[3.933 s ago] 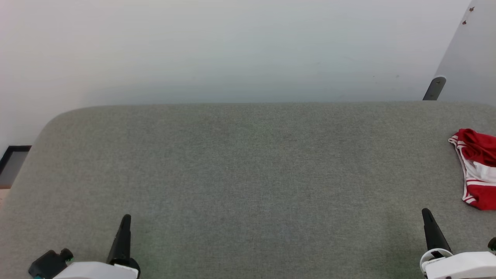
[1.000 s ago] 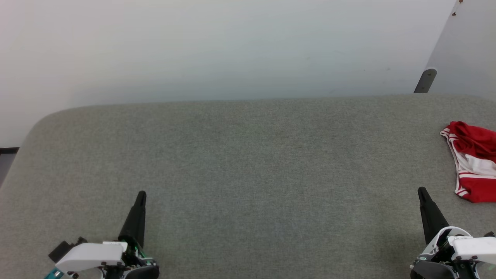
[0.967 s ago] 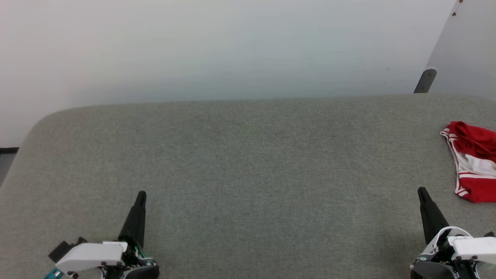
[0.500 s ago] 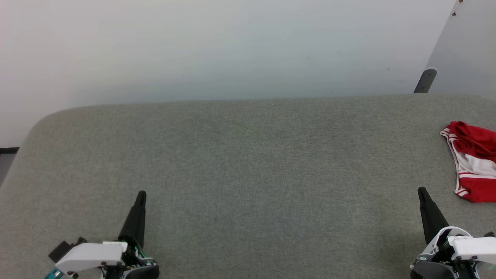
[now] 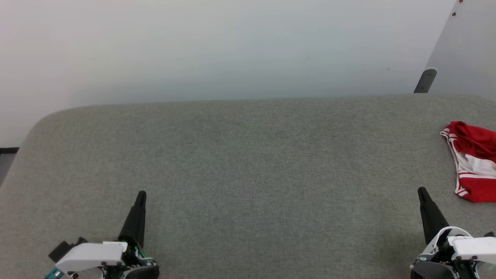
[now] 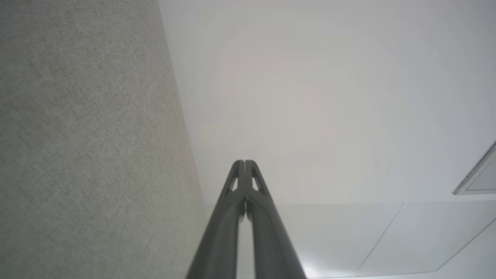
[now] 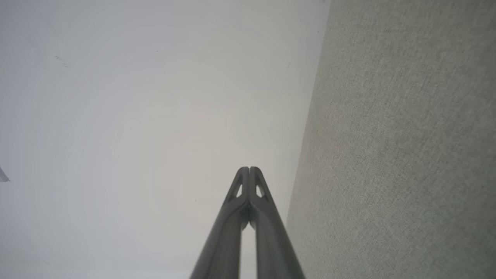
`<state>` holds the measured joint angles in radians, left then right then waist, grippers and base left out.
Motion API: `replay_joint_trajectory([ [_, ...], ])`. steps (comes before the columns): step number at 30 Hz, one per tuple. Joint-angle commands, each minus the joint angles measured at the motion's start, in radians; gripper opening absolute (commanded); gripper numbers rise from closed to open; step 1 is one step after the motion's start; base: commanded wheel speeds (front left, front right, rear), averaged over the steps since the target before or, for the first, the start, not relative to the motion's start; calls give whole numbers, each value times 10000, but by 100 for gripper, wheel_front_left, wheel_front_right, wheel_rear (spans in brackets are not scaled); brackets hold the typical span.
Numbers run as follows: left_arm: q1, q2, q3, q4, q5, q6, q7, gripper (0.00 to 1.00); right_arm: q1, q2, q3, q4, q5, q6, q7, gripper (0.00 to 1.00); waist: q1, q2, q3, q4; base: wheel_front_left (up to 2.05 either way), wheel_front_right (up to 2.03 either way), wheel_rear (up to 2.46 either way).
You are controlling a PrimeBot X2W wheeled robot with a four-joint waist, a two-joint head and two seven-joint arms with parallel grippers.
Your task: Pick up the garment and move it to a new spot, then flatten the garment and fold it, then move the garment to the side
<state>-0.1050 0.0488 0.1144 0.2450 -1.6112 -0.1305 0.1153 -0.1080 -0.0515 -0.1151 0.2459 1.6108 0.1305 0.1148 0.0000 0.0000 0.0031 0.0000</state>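
While the garment [image 5: 474, 166] lies bunched at the table's [image 5: 248, 174] right edge in my head view, it could be awaiting pick-up or already set aside; my left gripper [image 5: 141, 194] and right gripper [image 5: 421, 190] sit clear of it. Left wrist view: fingers [image 6: 228, 217] pressed together, empty. Right wrist view: likewise.

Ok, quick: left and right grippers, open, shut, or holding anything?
Left gripper: closed, tips touching, holding nothing.
Right gripper: closed, tips touching, holding nothing; the garment lies apart from it.
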Motion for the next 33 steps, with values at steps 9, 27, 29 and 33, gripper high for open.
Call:
replay_joint_trajectory([
  [9,-87,-1,25,10,-17,-4,25,0,-25,38,5,-21,39,4,23,0,0,0,0,0,0,0,0],
  [27,-87,-2,24,10,-16,-4,26,0,-24,38,5,-21,40,4,22,0,0,0,0,0,0,0,0],
  [29,-87,-2,26,10,-16,-4,26,0,-24,38,5,-21,39,4,22,0,0,0,0,0,0,0,0],
  [33,-87,0,24,10,-16,-4,26,0,-24,38,5,-21,40,4,21,0,0,0,0,0,0,0,0],
])
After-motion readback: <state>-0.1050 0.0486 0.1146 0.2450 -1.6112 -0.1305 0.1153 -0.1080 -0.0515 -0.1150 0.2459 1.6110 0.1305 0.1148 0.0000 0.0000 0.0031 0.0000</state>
